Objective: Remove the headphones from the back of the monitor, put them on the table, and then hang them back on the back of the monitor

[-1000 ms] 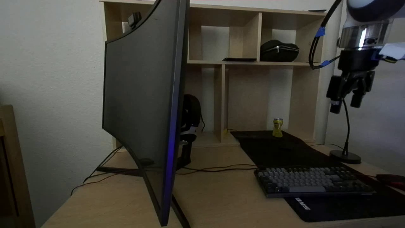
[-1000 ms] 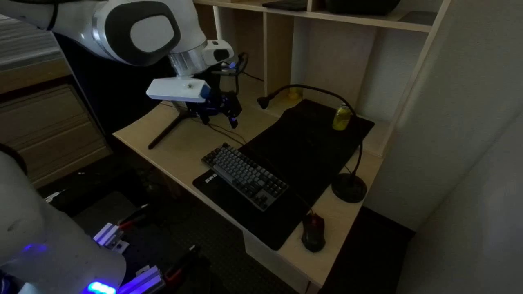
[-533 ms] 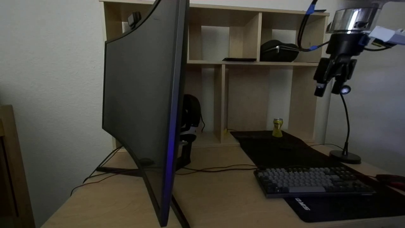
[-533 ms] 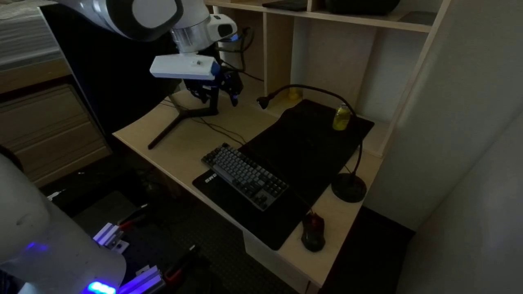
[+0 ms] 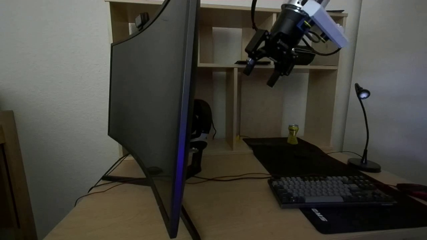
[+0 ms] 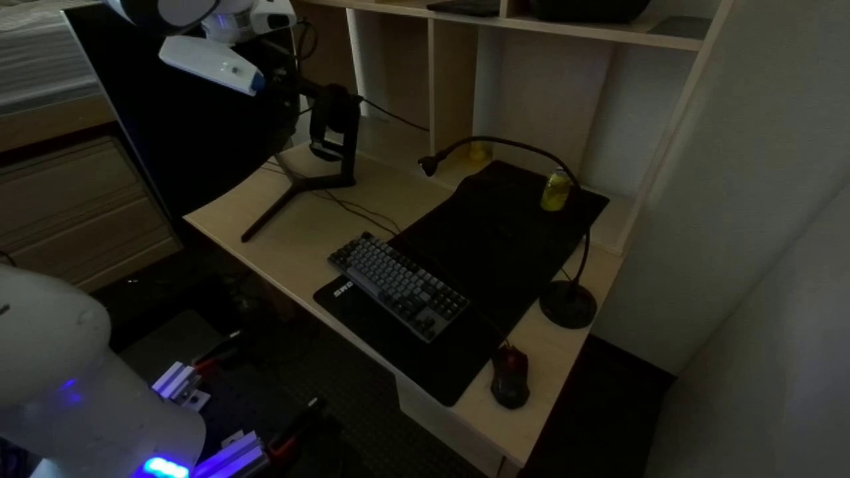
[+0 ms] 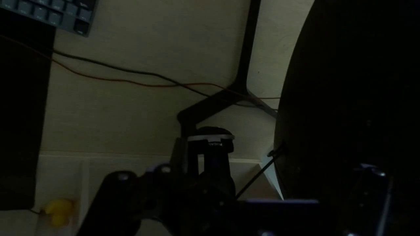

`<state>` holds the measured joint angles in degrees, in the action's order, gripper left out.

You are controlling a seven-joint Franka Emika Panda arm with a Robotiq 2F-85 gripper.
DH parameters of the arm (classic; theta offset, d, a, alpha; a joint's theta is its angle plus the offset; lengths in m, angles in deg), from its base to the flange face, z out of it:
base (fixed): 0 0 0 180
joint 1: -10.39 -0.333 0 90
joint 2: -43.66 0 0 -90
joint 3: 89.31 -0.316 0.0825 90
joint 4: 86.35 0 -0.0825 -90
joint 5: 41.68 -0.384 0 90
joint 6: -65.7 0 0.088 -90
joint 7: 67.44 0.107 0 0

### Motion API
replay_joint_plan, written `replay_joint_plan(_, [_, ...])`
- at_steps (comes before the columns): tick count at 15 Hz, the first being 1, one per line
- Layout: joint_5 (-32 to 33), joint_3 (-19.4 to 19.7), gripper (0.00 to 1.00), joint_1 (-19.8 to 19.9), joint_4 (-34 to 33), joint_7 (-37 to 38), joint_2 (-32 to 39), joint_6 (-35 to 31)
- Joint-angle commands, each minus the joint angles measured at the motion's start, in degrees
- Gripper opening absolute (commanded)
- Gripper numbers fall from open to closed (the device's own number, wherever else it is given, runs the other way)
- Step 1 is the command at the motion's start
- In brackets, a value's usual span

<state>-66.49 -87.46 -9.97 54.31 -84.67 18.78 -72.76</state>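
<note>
One step, likely removal, is in hand: lower your spread gripper (image 5: 261, 74) to the headphones (image 5: 204, 113) behind the monitor (image 5: 150, 90).

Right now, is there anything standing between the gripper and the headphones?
Nothing visible: in an exterior view, the gripper appears higher than the headphones, with only the shelf and wall behind showing between them. The monitor stands beside the headphones.

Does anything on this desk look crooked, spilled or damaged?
The rectangular black-and-grey keyboard lies partly off the long black desk mat, one end over the pale wooden table. In an exterior view, the small yellow can looks pinched midway, perhaps dented. No spill shows.
</note>
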Motion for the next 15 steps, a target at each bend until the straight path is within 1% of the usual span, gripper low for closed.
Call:
replay_joint_plan(1, [-0.91, -1.03, 1.00, 1.29, -0.72, -0.35, 0.54, 0.34])
replay_joint_plan(2, [2.23, -3.06, 1.00, 2.46, -0.39, 2.19, 3.02, -0.64])
replay_joint_plan(4, [-0.22, -5.02, 1.00, 1.43, -2.45, 5.72, 9.71, -5.73])
replay_joint_plan(6, [-2.09, -7.64, 1.00, 0.85, -6.14, 9.76, 16.96, -14.40])
replay_joint_plan(7, [-0.25, -9.36, 1.00, 1.72, -7.84, 12.75, 20.31, -19.15])
replay_joint_plan(9, [1.74, -10.98, 1.00, 2.55, -13.50, 17.31, 27.70, -25.00])
replay_joint_plan(10, [-2.65, -9.47, 1.00, 0.20, -17.68, 15.85, 31.16, -25.68])
replay_joint_plan(11, [-0.04, -9.65, 1.00, 0.55, -9.67, 15.89, 23.78, -24.28])
replay_joint_plan(12, [-0.18, -9.65, 1.00, 0.45, -11.89, 15.94, 26.39, -24.77])
replay_joint_plan(13, [-0.15, -9.64, 1.00, 0.46, -12.21, 15.94, 27.09, -24.77])
replay_joint_plan(15, [-0.15, -9.65, 1.00, 0.46, -11.58, 15.94, 26.22, -24.75])
